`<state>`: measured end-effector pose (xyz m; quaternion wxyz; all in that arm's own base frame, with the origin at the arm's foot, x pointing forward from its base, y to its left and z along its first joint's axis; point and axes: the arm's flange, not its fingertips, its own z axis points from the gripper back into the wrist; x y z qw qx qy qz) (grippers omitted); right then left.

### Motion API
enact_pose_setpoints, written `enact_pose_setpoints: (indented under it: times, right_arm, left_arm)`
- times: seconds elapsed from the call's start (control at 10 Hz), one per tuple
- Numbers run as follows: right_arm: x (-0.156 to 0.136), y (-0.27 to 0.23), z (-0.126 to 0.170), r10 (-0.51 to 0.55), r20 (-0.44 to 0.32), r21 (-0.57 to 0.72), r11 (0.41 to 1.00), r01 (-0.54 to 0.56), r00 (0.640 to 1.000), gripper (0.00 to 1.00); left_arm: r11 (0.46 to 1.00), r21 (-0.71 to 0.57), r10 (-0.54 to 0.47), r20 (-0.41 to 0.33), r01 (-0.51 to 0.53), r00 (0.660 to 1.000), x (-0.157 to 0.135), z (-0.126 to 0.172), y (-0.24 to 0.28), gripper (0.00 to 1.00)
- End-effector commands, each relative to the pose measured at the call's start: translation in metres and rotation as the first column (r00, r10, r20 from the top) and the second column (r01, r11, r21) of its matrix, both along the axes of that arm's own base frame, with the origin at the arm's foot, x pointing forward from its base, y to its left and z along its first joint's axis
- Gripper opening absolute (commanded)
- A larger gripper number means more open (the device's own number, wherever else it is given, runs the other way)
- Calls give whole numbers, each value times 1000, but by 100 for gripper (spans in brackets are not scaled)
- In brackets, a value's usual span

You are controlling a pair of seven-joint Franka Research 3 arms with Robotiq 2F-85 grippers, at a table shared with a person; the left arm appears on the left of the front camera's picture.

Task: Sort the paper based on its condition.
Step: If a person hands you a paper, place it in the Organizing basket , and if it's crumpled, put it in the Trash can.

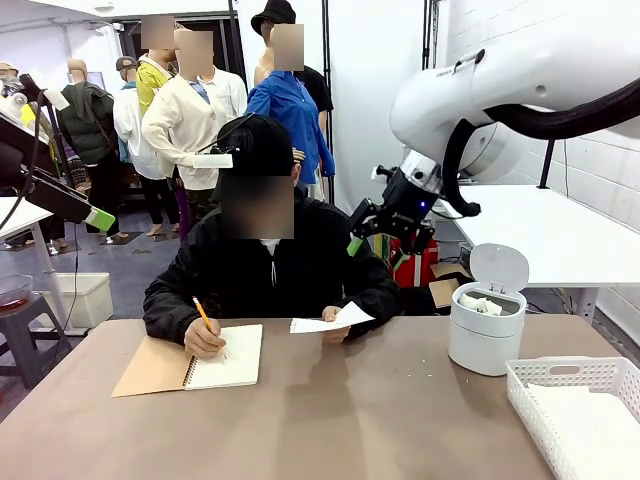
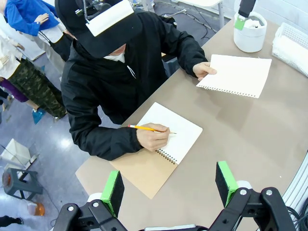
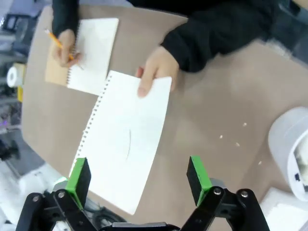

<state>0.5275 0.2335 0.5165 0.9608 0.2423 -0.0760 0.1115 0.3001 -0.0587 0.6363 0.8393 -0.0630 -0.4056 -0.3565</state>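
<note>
1. As I judge it, the step in hand is the pick-up of a smooth sheet (image 1: 325, 322). A person's hand (image 3: 156, 72) holds it out by one edge, left of the bin (image 1: 485, 340) and low over the worktop (image 1: 380, 410).
2. My right claw (image 1: 376, 252) hangs wide and empty, up and to the left of the bin. In its wrist view the sheet lies straight ahead, in line with the gap between the pads. It is apart from them and not touched.
3. My left claw (image 2: 169, 186) is wide too, with nothing in it. It sits well left of the bin, above the notebook (image 2: 166, 144), where the person writes with a pencil (image 2: 147, 128).
4. The bin's lid is up and a wad (image 1: 485, 305) sits inside. The basket (image 1: 560, 368), just right of the bin, seems to hold flat white paper, so I take it the smooth sheet belongs there.
5. The next move calls for lowering the right claw to the sheet's free end, away from the hand. The pads must close on it gently across its thickness, since the sheet looks limp and may bend or slip.
</note>
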Motion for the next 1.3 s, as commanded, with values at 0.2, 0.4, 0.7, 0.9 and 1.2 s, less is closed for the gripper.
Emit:
enact_pose_setpoints:
  times: [0.2, 0.4, 0.7, 0.9, 1.2]
  right_arm:
    - [-3, 15, -25, 4, 82, -53, 999, 0, 997, 100]
    - [9, -4, -28, -122, -112, 4, 992, 123, 986, 100]
    - [23, 4, -58, -207, -362, 73, 966, 249, 909, 100]
    - [28, 5, -88, -258, -516, 71, 937, 341, 817, 100]
    - [22, 11, -109, -234, -634, 120, 912, 393, 737, 100]
  left_arm:
    - [1000, 3, 5, 0, -5, 1000, 0, 0, 0, 100]
    - [1000, 3, 5, 0, -5, 1000, 0, 0, 0, 100]
    - [1000, 3, 5, 0, -5, 1000, 0, 0, 0, 100]
    - [1000, 3, 5, 0, -5, 1000, 0, 0, 0, 100]
    - [1000, 3, 5, 0, -5, 1000, 0, 0, 0, 100]
